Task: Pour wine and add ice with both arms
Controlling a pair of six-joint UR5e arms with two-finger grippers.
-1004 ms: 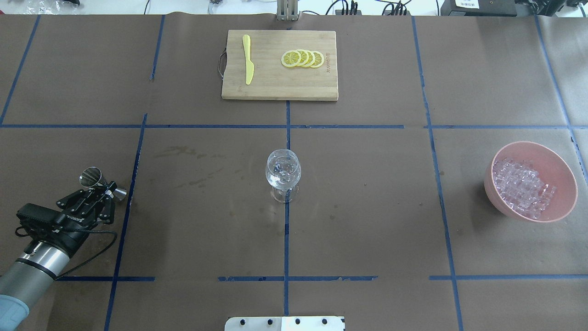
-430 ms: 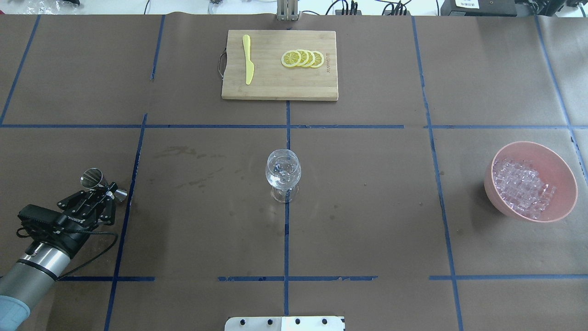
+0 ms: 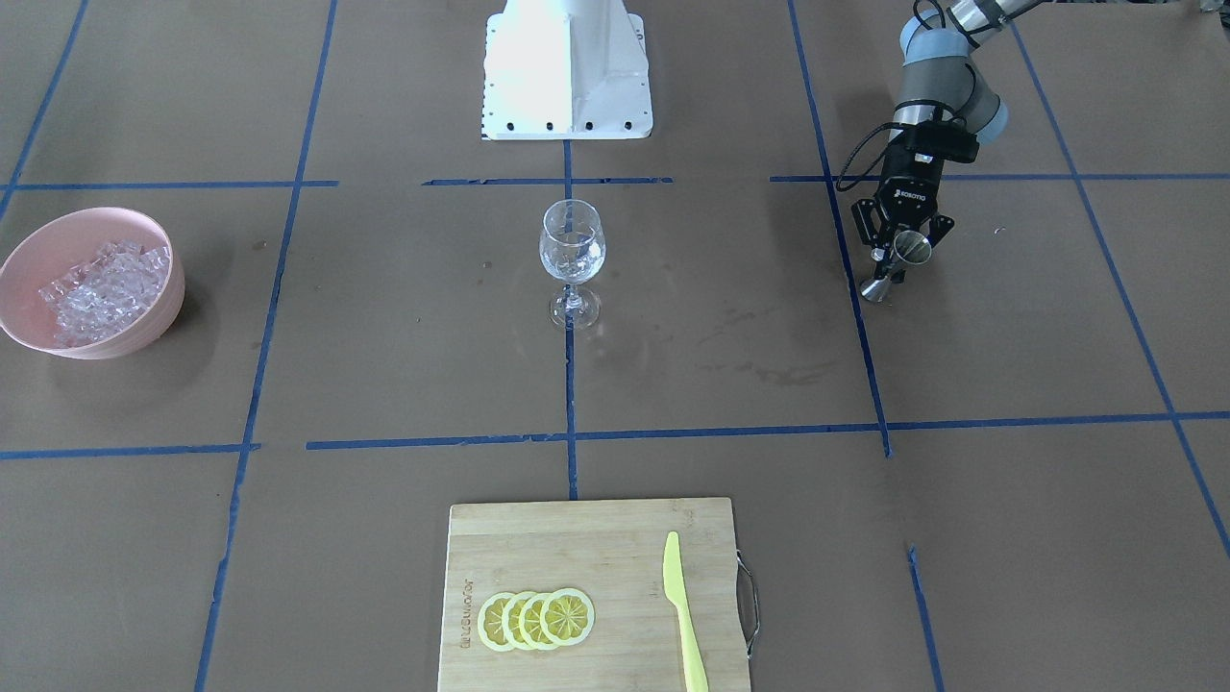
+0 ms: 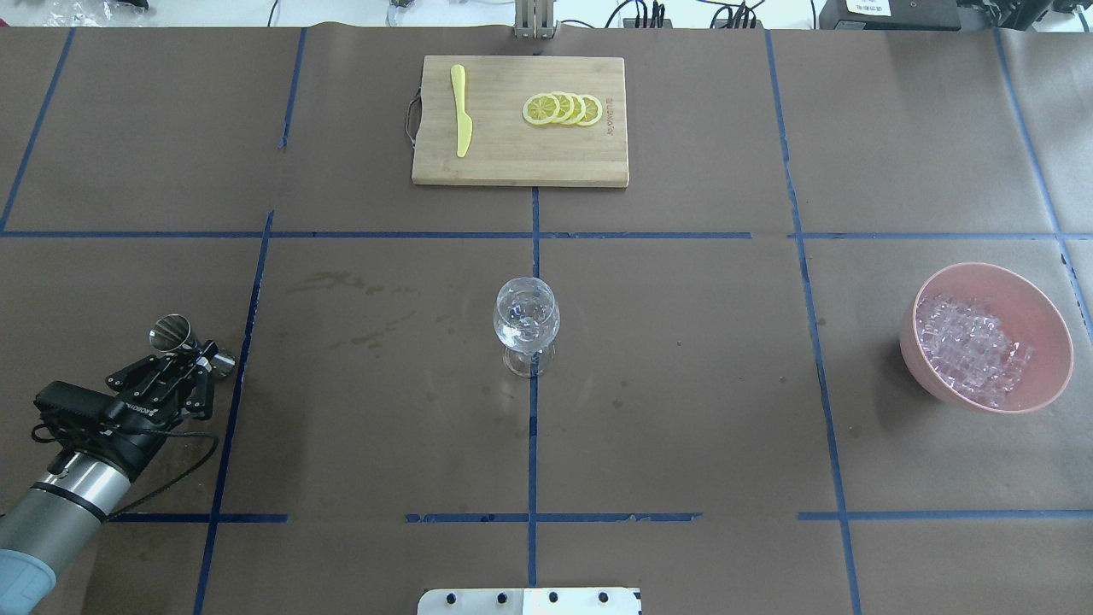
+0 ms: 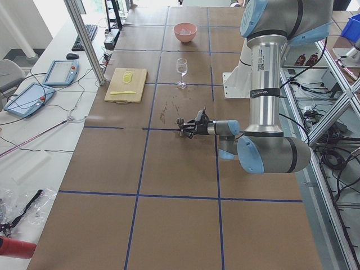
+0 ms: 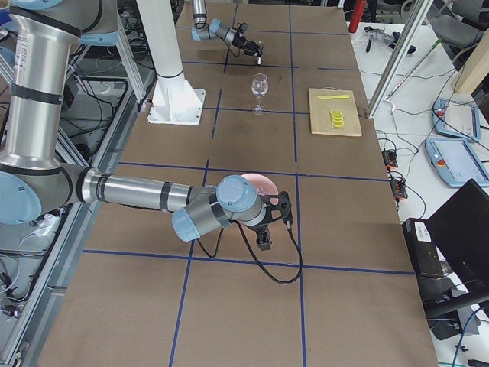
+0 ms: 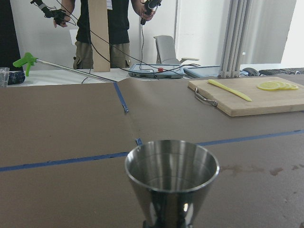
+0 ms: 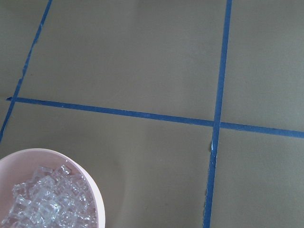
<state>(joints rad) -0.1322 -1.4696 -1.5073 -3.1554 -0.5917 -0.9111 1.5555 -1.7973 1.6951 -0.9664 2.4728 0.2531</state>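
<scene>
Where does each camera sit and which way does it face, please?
Front-facing: across the table, facing the pedestal; left arm, left hand gripping jigger.
Overhead: behind the pedestal, looking forward and down; left arm only.
Exterior left: table's left end, looking along it; left arm near.
Exterior right: opposite end; right arm and right hand near.
Left wrist: past jigger toward cutting board; no body.
Right wrist: down at pink bowl and ice; no body.
Shared: front-facing and overhead show the wine glass.

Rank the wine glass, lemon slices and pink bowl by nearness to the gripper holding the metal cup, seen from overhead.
1. Wine glass, mid-table, nearest the left gripper holding the metal cup.
2. Lemon slices, on the far cutting board.
3. Pink bowl, at the right side.
</scene>
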